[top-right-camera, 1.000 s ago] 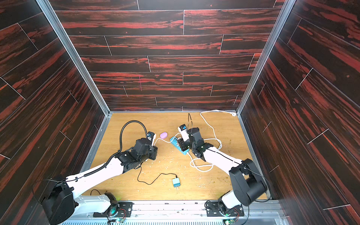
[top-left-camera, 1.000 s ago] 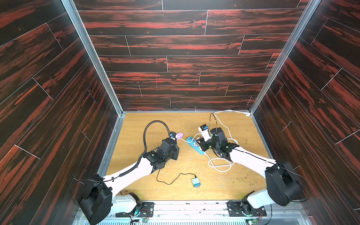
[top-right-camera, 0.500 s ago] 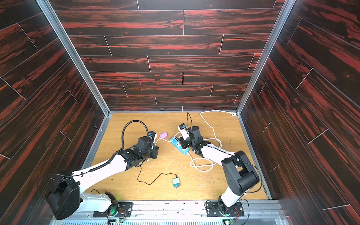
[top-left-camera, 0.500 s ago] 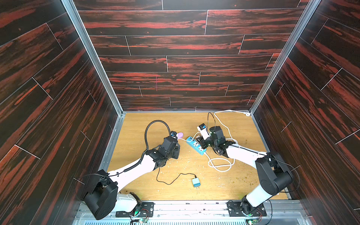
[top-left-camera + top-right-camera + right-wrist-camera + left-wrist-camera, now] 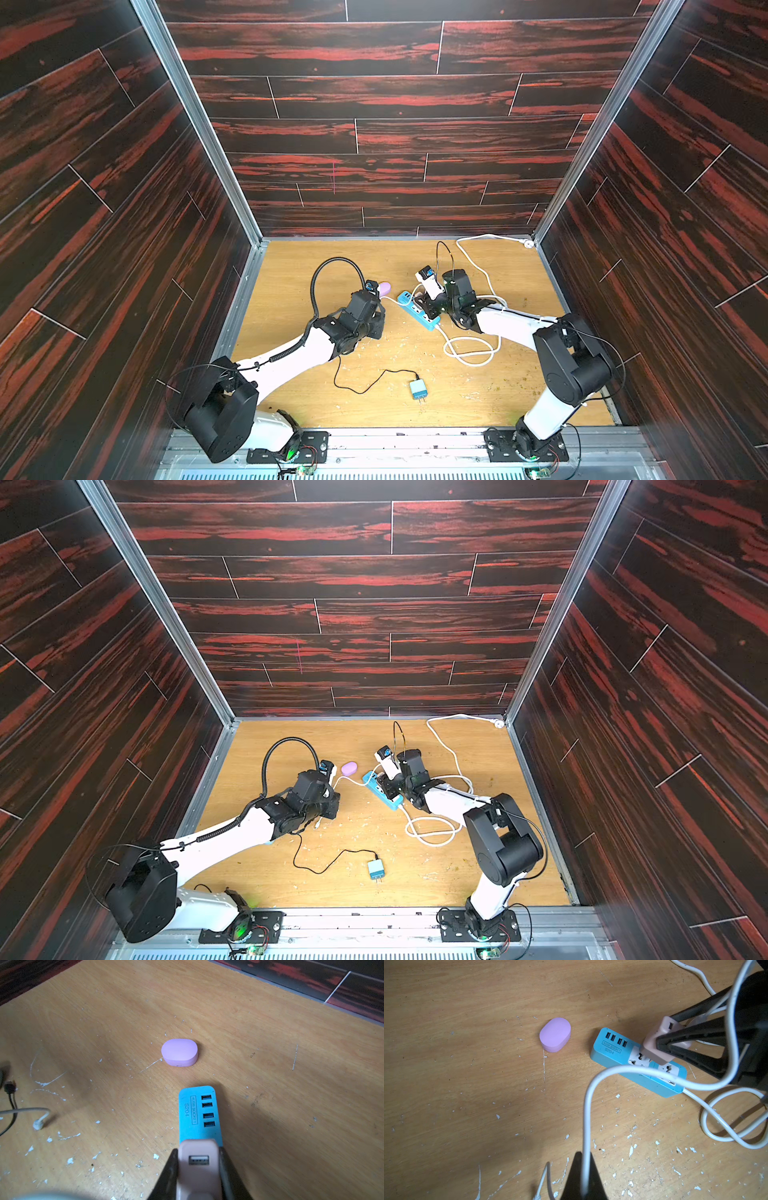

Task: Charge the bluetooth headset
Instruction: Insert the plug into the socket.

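The bluetooth headset is a closed lilac case (image 5: 385, 286) (image 5: 349, 767) (image 5: 555, 1034) (image 5: 179, 1052) lying on the wooden floor beside the end of a blue power strip (image 5: 415, 309) (image 5: 374, 785) (image 5: 610, 1049) (image 5: 195, 1111). My right gripper (image 5: 198, 1157) is shut on a pink USB charger block (image 5: 656, 1043). The block's lower end sits at a socket of the strip, and its prongs are hidden. My left gripper (image 5: 584, 1165) is shut on a thin white cable (image 5: 586, 1115) that arches over the strip. The cable's small free plug (image 5: 38, 1124) lies on the floor.
A teal charger (image 5: 417, 390) (image 5: 375, 869) with a thin black cable lies near the front. The strip's white cord loops (image 5: 469, 351) by the right arm and runs to the back right corner. Dark panel walls close in three sides.
The right arm's elbow has lifted and drawn in while its gripper stays at the strip with the pink block. The left gripper still holds the white cable in almost the same place.
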